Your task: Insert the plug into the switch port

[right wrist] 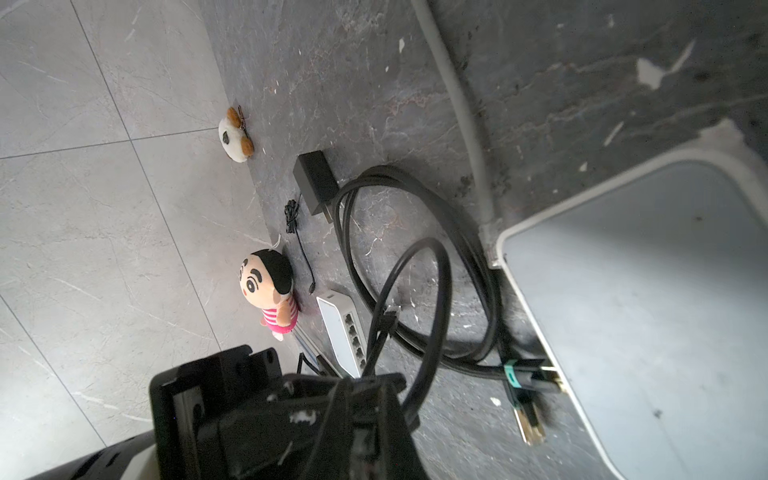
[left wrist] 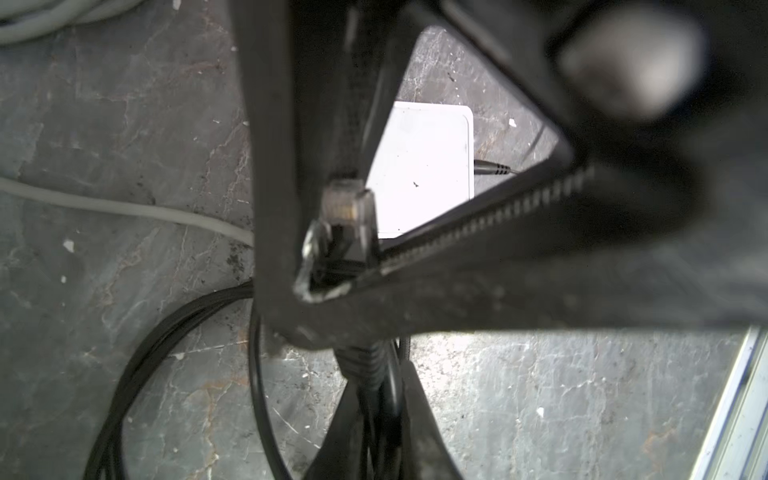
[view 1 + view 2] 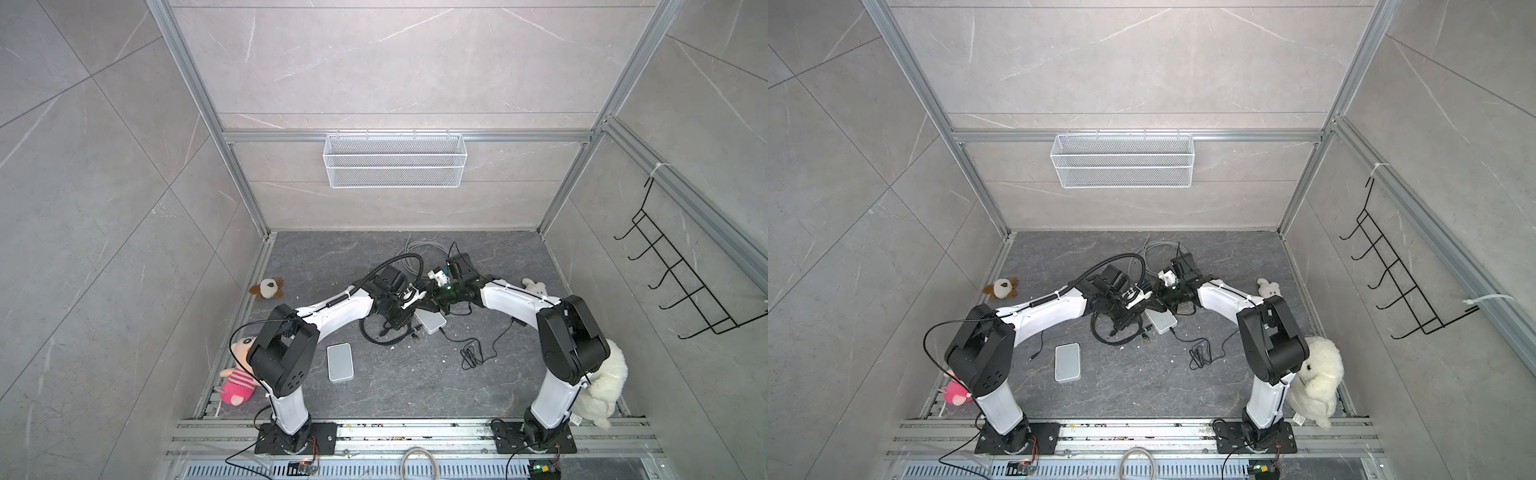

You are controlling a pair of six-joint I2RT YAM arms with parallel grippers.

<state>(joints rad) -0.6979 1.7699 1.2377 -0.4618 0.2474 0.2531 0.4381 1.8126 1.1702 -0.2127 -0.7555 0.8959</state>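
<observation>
The clear plug is shown only in the left wrist view. It is clamped where dark, blurred fingers meet, with its black boot trailing behind it and the white switch beyond it. The left tool is drawn narrow on the plug. In both top views the plug is hidden by the two tools, which meet just above the switch. The switch lies on the worktop and is half covered by them. The right tool is also closed narrow. In the right wrist view black cable is seen running in where its fingers meet, but what is pinched cannot be made out. There the switch is cut off by the frame edge.
</observation>
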